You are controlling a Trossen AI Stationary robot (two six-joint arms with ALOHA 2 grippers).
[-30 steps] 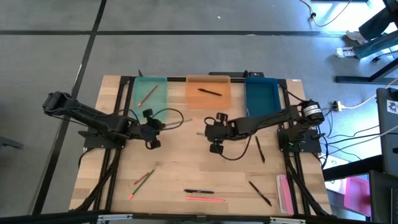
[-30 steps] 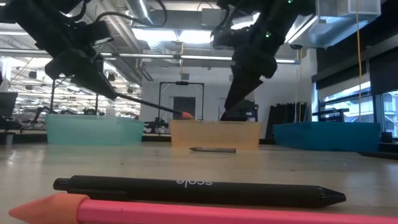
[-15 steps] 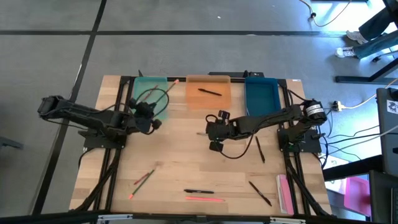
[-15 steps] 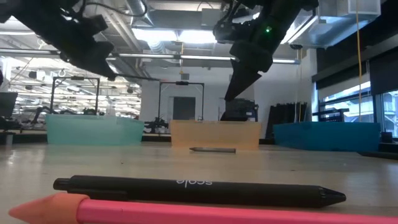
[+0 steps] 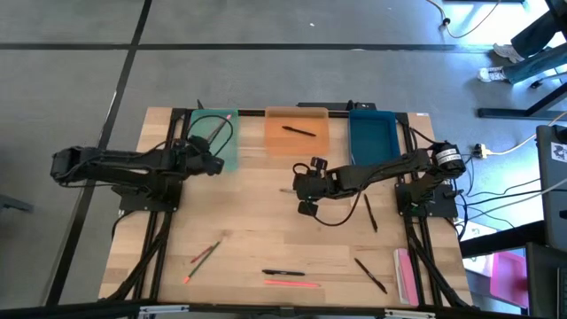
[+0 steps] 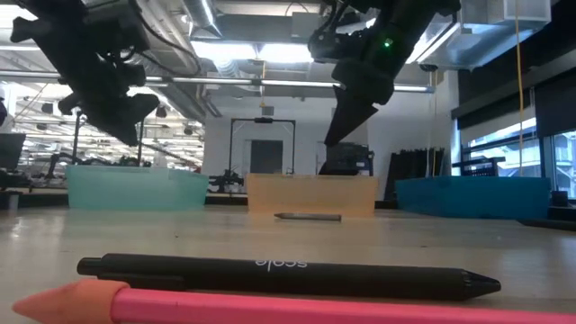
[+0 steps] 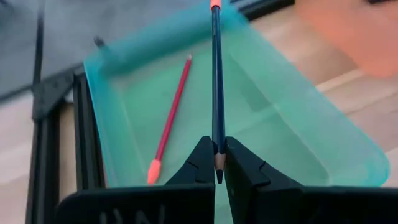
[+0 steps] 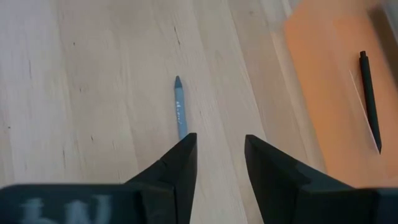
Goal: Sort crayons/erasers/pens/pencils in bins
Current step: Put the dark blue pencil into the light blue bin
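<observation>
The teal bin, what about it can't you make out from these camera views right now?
- High view: the left gripper and its pencil cover part of the teal bin.
- Low view: only its wall shows; the contents are hidden.
- Left wrist view: the fingers hide the near floor; the red pencil stays visible.

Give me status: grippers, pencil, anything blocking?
Left gripper shut on dark pencil, over teal bin; red pencil already inside. Right gripper open above table, crayon below. Nothing blocking.

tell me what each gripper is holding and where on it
Left gripper pinches a dark pencil at its sharpened tip end. Right gripper holds nothing.
</observation>
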